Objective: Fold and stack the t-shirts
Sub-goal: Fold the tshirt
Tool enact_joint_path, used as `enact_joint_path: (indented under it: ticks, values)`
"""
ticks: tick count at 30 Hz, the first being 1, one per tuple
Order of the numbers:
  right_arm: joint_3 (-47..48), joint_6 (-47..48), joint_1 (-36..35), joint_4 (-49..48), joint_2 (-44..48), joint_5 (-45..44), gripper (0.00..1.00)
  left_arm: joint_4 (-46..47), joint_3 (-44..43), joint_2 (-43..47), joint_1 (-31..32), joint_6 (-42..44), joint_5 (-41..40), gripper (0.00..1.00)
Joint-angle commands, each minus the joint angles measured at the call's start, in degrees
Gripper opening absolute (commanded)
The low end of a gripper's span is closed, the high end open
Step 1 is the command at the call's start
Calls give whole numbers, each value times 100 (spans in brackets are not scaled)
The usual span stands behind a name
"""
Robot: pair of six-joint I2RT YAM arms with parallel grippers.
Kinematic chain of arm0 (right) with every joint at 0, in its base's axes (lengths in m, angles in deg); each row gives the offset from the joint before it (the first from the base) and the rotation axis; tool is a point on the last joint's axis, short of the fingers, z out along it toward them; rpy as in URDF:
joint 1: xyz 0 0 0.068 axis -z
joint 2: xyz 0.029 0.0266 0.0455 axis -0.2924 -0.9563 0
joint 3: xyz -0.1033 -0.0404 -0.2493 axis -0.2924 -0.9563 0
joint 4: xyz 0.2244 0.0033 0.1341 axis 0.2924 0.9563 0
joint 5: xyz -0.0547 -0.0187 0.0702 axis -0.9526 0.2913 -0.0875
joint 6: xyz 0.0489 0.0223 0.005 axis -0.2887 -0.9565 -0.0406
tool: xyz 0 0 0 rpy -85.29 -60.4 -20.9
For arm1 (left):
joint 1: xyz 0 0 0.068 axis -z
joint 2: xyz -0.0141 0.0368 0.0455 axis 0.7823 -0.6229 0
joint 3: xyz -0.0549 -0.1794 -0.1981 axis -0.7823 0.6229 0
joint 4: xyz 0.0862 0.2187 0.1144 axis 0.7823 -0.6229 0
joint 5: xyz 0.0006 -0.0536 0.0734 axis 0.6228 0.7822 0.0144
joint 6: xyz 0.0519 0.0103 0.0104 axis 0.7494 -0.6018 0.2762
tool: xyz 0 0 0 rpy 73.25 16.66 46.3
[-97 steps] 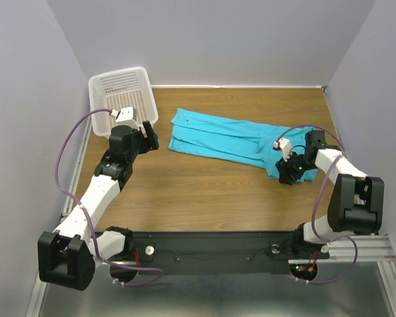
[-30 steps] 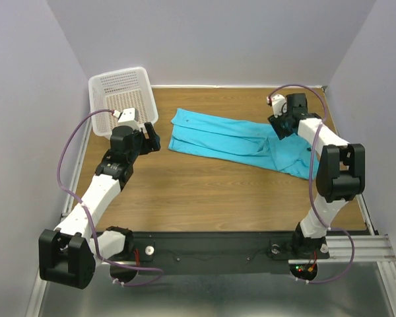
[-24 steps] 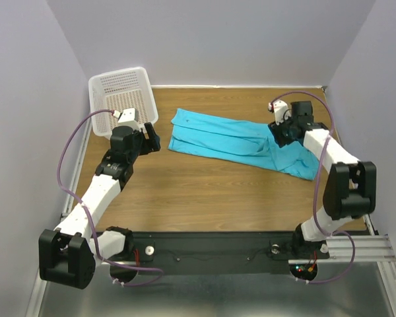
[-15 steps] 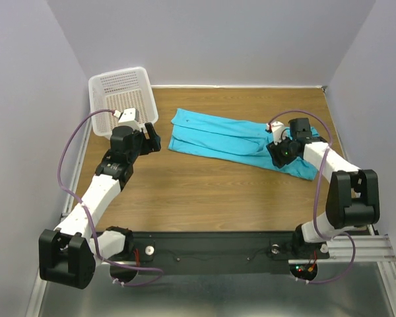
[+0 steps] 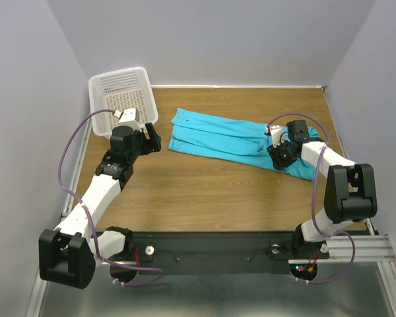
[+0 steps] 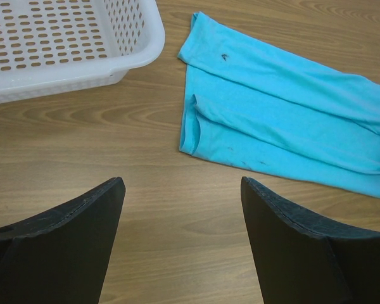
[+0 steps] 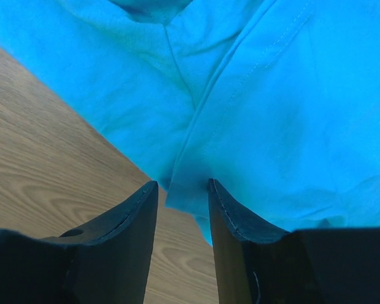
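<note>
While the turquoise shirt (image 5: 228,137) lies spread across the far half of the wooden table (image 5: 204,188), folded into a long band that runs from near the white basket (image 5: 119,71) on the left down toward the right edge, both arms reach out from the near side. The right gripper (image 5: 277,154) sits low on the shirt's right end, at its near edge.

From the right wrist, its two dark fingers (image 7: 130,218) stand a narrow way apart. They are astride the cloth's hem (image 7: 177,190), with bare wood to the left of them and turquoise cloth filling the rest of the view. Cloth lies in the gap between them, but whether they have pinched it cannot be told.

The left gripper (image 5: 150,137) hangs over bare wood between the basket and the shirt's left end, touching neither. From the left wrist, its fingers (image 6: 82,215) are spread wide with nothing between them. That view shows the perforated basket's rim at the upper left and the shirt's folded left end, with a few small dark marks on it, at the upper right.
</note>
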Motion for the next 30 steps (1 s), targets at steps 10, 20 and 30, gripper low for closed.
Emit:
enact_joint_path:
  ticks: [10,20,30]
  values:
    - [-56,-64,-73,-237,-93,-240,32,212,40,85,4,59,41,86]
    - [189,15,-73,-246,294,-627,12,203,40,94,4,59,41,85]
    - [550,59,-20,-439,330,-1111,1,194,40,103,4,76,24,86]
